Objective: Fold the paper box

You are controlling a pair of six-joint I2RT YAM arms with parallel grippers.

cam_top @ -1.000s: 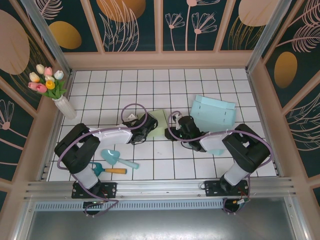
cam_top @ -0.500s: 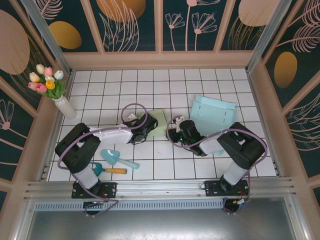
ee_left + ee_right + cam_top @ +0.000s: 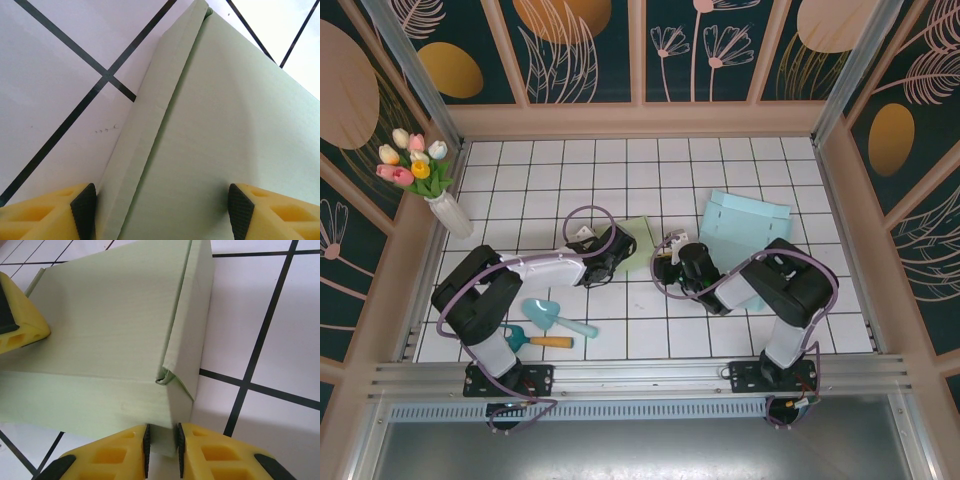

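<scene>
The pale green paper box (image 3: 638, 240) lies about midway between the left and right edges of the tiled table (image 3: 540, 180), roughly halfway back from the near edge, with a gripper at either side of it.

The left gripper (image 3: 621, 247) meets the box from the left. In its wrist view its fingers (image 3: 84, 211) stand wide apart and the box (image 3: 210, 140) spans the whole gap between them: the left pad sits just beside a long folded flap along the box's edge, and the right pad reaches the card on the other side. Whether the pads press on the card or only flank it I cannot tell.

The right gripper (image 3: 663, 268) comes in from the right. Its fingers (image 3: 110, 455) are drawn nearly together – only a narrow slot is left, and a thin strip of the box's wall at a lower corner stands in that slot, with the black pads on either side, not yet closed on it. Above them the box (image 3: 110, 325) shows a broad sloping panel, a side wall, and a small crumpled tuck where the two meet. One yellow finger of the left gripper (image 3: 17, 322) rests at the panel's far left edge.

Further toward the right edge lies a light blue box (image 3: 745, 225) – apart from the green one.
</scene>
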